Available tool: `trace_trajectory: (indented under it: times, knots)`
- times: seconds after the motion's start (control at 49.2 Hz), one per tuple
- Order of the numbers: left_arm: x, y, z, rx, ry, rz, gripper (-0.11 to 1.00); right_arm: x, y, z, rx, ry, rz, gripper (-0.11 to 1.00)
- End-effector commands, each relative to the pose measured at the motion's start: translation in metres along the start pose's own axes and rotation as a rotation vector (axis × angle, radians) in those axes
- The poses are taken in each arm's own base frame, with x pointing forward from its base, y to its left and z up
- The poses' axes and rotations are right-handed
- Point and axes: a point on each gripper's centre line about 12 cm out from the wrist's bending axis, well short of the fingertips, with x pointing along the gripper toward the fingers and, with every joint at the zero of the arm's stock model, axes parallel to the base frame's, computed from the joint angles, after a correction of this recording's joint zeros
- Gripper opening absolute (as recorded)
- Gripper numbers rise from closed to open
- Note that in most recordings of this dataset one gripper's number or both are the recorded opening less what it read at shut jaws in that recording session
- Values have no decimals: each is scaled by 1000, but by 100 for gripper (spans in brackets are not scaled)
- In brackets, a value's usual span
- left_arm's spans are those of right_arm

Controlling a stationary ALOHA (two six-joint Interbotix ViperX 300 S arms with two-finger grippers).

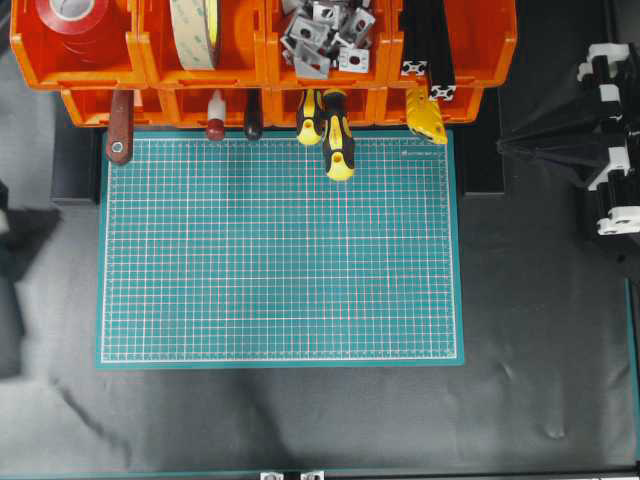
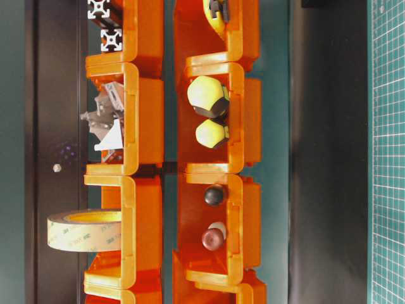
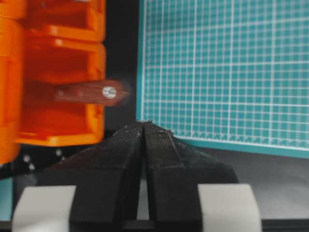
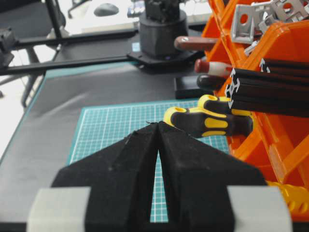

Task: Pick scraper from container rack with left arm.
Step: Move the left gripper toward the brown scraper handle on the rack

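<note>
scraper (image 1: 121, 127): wooden handle sticking out of the far-left lower bin of the rack (image 1: 100, 62), eyelet end over the mat's corner
left gripper (image 3: 144, 126): jaws clenched on nothing, tips near the handle but apart from it
right gripper (image 4: 158, 126): jaws clenched, empty, to the right of the mat (image 1: 280, 250)
screwdrivers (image 1: 335, 130): two yellow-black handles in a middle lower bin

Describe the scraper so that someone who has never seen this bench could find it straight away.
Find the orange container rack along the green mat's far edge. In its lower tier's leftmost bin, the scraper pokes out handle first. Unlike the yellow-black screwdrivers, its handle is reddish-brown wood with a metal eyelet.
</note>
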Motion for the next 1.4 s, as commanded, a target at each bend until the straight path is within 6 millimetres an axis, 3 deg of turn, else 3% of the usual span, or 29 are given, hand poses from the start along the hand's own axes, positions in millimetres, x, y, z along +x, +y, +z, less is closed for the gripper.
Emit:
trace_trajectory:
  times: [0.0, 0.224, 0.427, 0.711, 1.158, 1.24, 1.382]
  knots:
    - [11, -4, -1, -20, 21, 111, 0, 0, 1, 13, 3, -29, 4, 1]
    - [22, -1, -10, -16, -51, 280, 0, -1, 2, 13, 3, -21, 4, 1]
    - [38, -20, -21, 75, -129, 167, 0, -1, 2, 13, 4, -17, 4, 1]
    - [43, -13, -23, 60, -93, 206, 0, -1, 2, 13, 4, -17, 4, 1]
    - [55, -9, -16, 35, -128, 132, 1, -2, 2, 13, 3, -21, 4, 1]
    - [58, -6, -17, 26, -118, 143, 13, -3, 2, 15, 3, -26, 5, 1]
    - [64, -6, -22, 57, -95, 157, 54, -3, 2, 14, 3, -24, 5, 1]
